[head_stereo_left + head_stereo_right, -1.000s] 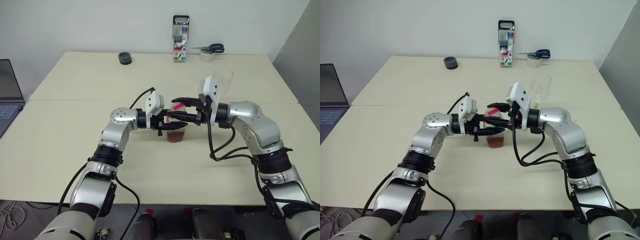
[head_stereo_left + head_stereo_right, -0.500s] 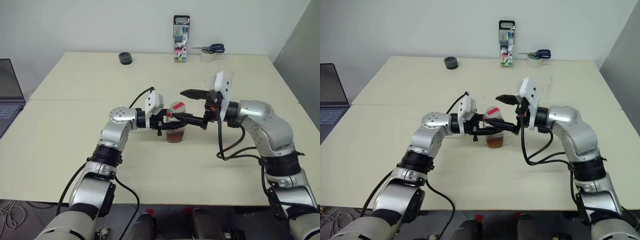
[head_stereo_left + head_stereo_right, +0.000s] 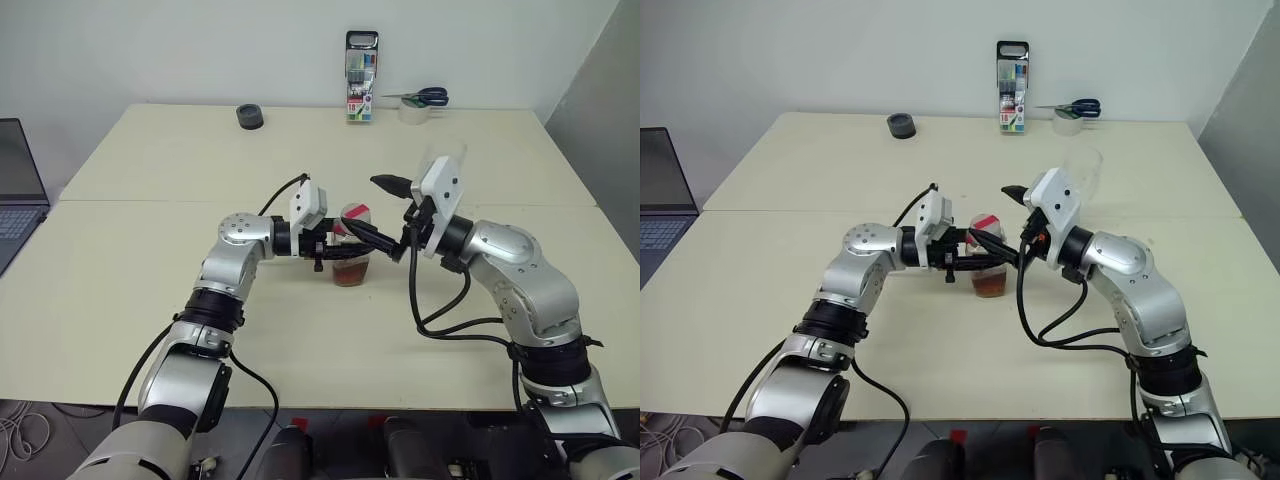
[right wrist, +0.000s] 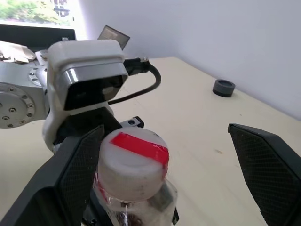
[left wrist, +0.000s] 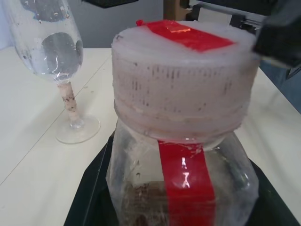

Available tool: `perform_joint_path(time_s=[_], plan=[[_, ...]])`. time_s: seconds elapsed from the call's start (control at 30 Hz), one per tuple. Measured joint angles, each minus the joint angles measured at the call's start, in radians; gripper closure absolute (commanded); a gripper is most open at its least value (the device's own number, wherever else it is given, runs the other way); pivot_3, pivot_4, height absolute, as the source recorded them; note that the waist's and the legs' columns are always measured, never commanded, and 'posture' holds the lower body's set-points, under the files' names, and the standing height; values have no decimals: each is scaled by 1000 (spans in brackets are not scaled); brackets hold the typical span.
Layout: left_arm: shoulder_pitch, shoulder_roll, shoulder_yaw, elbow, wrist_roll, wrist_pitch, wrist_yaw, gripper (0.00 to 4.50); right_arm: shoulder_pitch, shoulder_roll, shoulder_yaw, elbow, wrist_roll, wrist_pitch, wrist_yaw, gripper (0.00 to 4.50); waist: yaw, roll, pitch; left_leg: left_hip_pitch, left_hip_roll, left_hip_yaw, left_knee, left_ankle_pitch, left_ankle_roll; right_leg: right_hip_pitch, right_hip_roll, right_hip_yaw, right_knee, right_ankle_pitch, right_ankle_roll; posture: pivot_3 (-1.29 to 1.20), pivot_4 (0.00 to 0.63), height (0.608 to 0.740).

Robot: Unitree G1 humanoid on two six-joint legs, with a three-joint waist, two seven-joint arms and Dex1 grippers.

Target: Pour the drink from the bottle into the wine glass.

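The left hand (image 3: 335, 247) clamps the bottle (image 3: 351, 258) upright at mid-table (image 3: 150, 260). It looks light and slippery; the white cap (image 4: 134, 162) offers the better purchase. The right hand (image 3: 385, 212) gapes wide beside it. The fragile wine glass (image 5: 51, 56) stands behind.

Lighting is bright and even, with soft shadows on the table (image 3: 150, 260). The right wrist view shows window glare; close foreground is slightly soft.

Count of things on the desk (image 3: 150, 290)

There was one bottle (image 3: 351, 255), one wine glass (image 3: 447, 163), one pack of markers (image 3: 361, 77), one pair of scissors (image 3: 424, 96), one roll of tape (image 3: 413, 112), one small black ring (image 3: 250, 116) and one laptop (image 3: 18, 190).
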Motion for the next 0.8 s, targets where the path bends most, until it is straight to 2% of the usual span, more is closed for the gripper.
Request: perform_joint_path(time_s=[0.27, 0.8], plan=[[-6, -4, 0, 14, 0, -14, -3, 2739, 23, 4, 26, -2, -11, -3, 3, 0, 0, 0, 0, 0, 0, 0, 0, 0, 0, 0, 0, 0, 0, 0, 0, 0, 150, 740], [-6, -5, 0, 16, 1, -17, -1, 2739, 34, 1, -2, 5, 15, 12, -14, 0, 0, 0, 0, 0, 0, 0, 0, 0, 0, 0, 0, 0, 0, 0, 0, 0, 150, 740]])
